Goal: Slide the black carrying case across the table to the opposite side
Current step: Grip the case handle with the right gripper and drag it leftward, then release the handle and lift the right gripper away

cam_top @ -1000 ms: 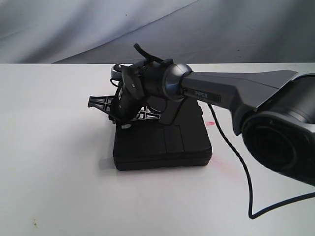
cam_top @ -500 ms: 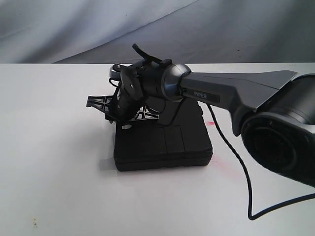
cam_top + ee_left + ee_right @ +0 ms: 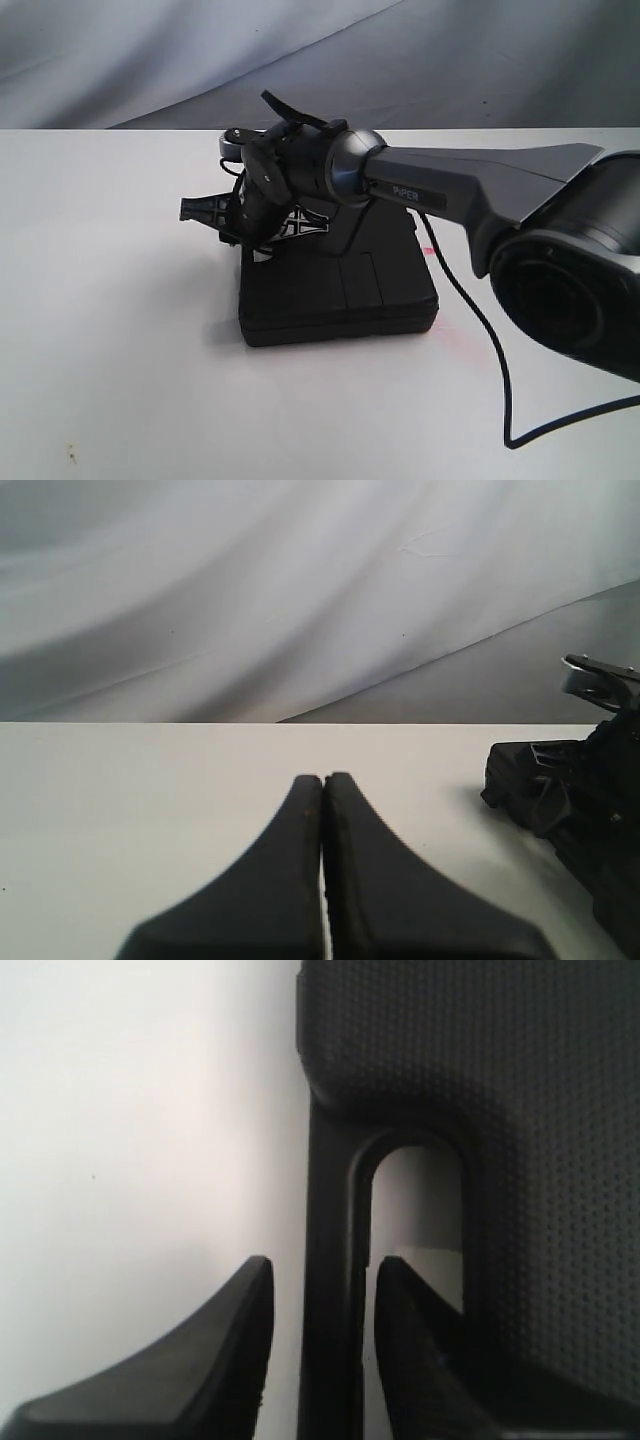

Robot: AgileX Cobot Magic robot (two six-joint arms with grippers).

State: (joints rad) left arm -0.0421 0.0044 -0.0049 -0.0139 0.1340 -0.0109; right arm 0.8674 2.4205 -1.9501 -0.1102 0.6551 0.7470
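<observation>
The black case (image 3: 340, 290) lies flat on the white table (image 3: 120, 300), near the middle. In the right wrist view its stippled lid (image 3: 520, 1070) and the bar of its cut-out handle (image 3: 330, 1210) fill the right part of the frame. My right gripper (image 3: 320, 1270) straddles that bar: one finger lies outside it over the table, the other sits inside the cut-out. Thin gaps show on both sides of the bar, so the jaws are open. In the exterior view the right gripper (image 3: 255, 232) hangs over the case's far left corner. My left gripper (image 3: 323, 777) is shut and empty above bare table.
The right arm (image 3: 480, 180) reaches in from the right above the case, and its black cable (image 3: 480, 330) trails over the table. A faint red smear (image 3: 430, 250) marks the table by the case. Grey cloth (image 3: 150, 50) hangs behind the far edge.
The case has slid a little to the right, along with the right gripper on its handle. The left gripper's earlier state is not shown.
</observation>
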